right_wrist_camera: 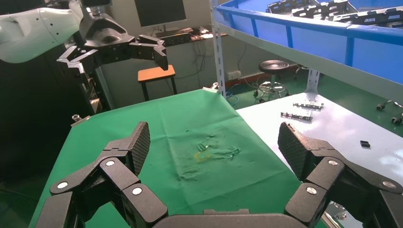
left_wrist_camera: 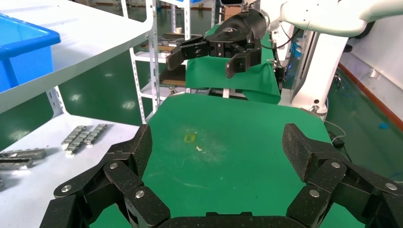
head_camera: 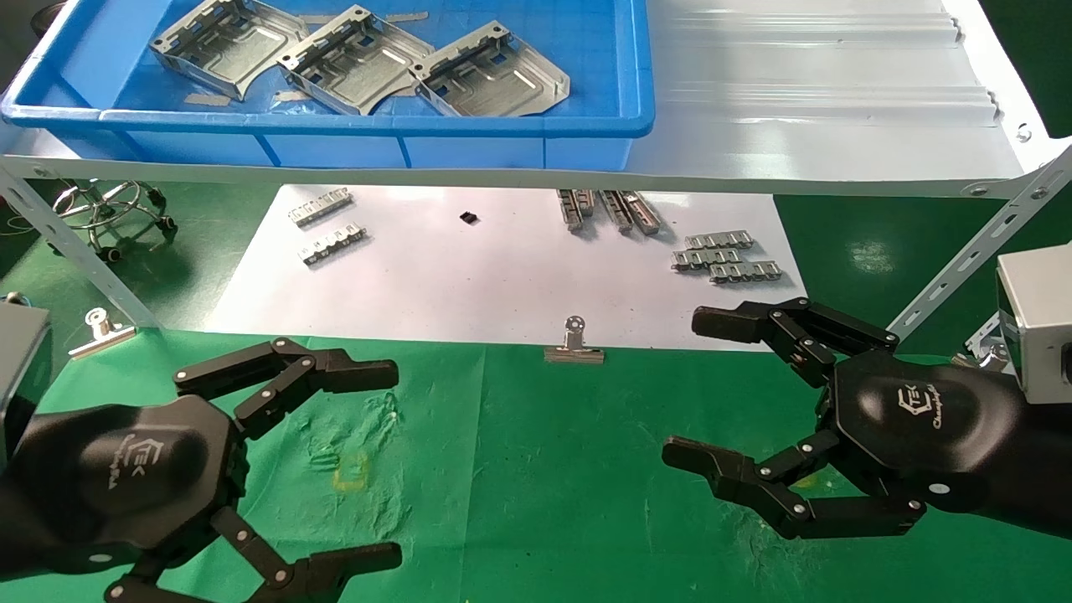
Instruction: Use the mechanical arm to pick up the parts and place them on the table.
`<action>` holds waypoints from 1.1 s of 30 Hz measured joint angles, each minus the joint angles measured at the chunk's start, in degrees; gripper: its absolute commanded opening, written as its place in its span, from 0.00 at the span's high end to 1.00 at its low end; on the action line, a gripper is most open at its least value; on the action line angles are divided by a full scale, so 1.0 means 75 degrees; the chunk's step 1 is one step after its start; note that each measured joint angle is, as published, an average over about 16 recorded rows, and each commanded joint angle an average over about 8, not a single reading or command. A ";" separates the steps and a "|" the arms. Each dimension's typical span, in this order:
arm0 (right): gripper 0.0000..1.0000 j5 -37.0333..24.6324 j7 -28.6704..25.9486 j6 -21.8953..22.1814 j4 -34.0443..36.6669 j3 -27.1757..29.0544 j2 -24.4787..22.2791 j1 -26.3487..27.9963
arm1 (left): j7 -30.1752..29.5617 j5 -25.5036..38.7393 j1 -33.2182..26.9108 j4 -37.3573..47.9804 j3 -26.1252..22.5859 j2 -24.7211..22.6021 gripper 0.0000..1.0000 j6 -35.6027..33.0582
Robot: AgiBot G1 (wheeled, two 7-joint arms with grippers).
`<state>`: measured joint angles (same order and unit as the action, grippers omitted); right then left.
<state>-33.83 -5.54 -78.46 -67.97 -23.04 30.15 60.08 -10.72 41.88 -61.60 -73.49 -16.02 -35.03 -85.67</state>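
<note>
- Three silver stamped sheet-metal parts [head_camera: 360,59] were seen far left in a blue plastic bin [head_camera: 586,126] on the shelf.
- Both grippers, left gripper [head_camera: 381,461] and right gripper [head_camera: 699,389], were held spread wide and empty above the green cloth table [head_camera: 536,469].
- A rim should be approached squarely from above.

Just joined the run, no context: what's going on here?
Nothing is being handled yet. The left gripper and right gripper both hover open and empty over the green table. Three silver parts still lie in the blue bin up on the white shelf. No part has been placed on the table so far.
</note>
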 measured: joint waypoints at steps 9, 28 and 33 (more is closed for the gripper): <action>0.00 0.0000 0.0000 0.0000 0.0000 0.0000 0.0000 0.0000 | 0.0000 0.0000 0.0000 0.0000 0.0000 0.0000 0.00 0.0000; 1.00 0.0000 0.0000 0.0000 0.0000 0.0000 0.0000 0.0000 | 0.0002 0.0055 0.0011 0.0063 0.0013 -0.0016 0.00 0.0159; 1.00 0.0000 0.0000 0.0000 0.0000 0.0000 0.0000 0.0000 | 0.0002 0.0148 -0.0028 0.0171 0.0021 -0.0102 0.00 0.0426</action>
<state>-33.83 -5.54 -78.46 -67.97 -23.04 30.15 60.08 -10.70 42.99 -61.81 -72.21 -15.86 -35.80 -82.48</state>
